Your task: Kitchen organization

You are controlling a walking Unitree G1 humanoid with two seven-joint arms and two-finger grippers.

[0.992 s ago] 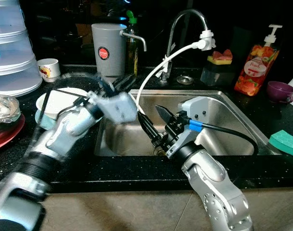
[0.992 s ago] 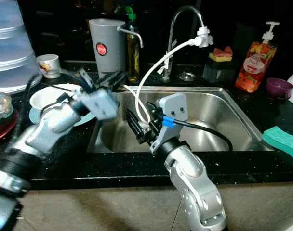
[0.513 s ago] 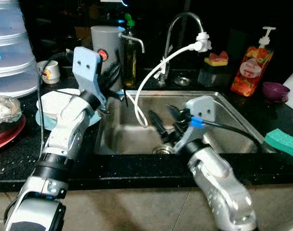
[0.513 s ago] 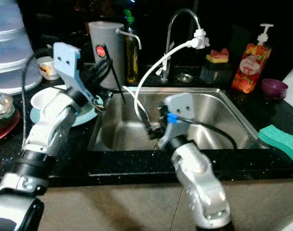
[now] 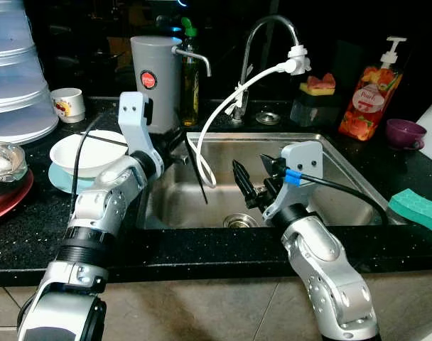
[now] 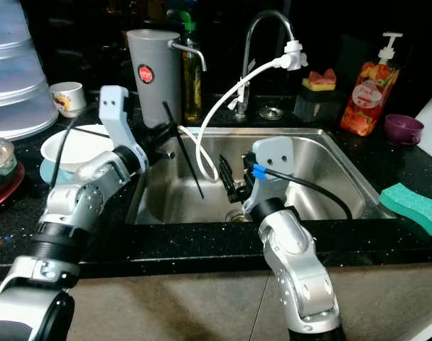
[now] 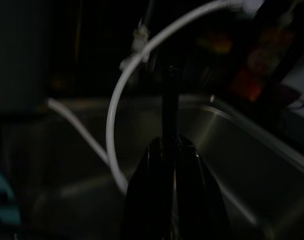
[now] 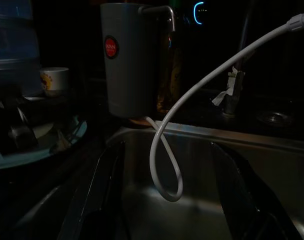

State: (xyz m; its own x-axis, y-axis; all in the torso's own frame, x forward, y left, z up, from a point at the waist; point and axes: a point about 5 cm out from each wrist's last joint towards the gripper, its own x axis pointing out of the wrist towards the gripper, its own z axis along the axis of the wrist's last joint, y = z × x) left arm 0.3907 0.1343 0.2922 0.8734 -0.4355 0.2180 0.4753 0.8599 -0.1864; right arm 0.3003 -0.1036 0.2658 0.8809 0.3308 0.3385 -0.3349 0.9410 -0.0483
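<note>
Counter edge: we see the black speckled counter (image 5: 202,252) running along the near side, with both silver arms rising across it.
Right gripper: our right gripper (image 5: 251,186) hangs over the near part of the steel sink (image 5: 344,170), above the drain (image 5: 239,220); its two black fingers are spread apart with nothing between them, as the right wrist view confirms.
Left gripper: our left gripper (image 5: 195,162) reaches over the sink's left rim; in the left wrist view its fingers (image 7: 157,200) lie pressed together, and we see a thin black stick held.
Sponge: a green sponge (image 5: 417,211) lies on the counter to the right of the sink.
Dishes: a white bowl (image 5: 84,151) sits on a pale blue plate (image 5: 60,177) left of the sink; further left we see a glass dish (image 5: 3,160) on a red plate (image 5: 10,195).
Hose: a white hose (image 5: 230,106) loops from the faucet's tip down into the sink.
Behind the sink: a grey water dispenser (image 5: 156,72) with a red label, a green-capped bottle (image 5: 190,71) just beside it, the curved faucet (image 5: 269,42), a dark sponge holder (image 5: 315,99), an orange soap pump bottle (image 5: 373,92) and a purple cup (image 5: 406,133).
Far left: a small white cup (image 5: 67,104) stands near stacked clear plastic containers (image 5: 17,78).
</note>
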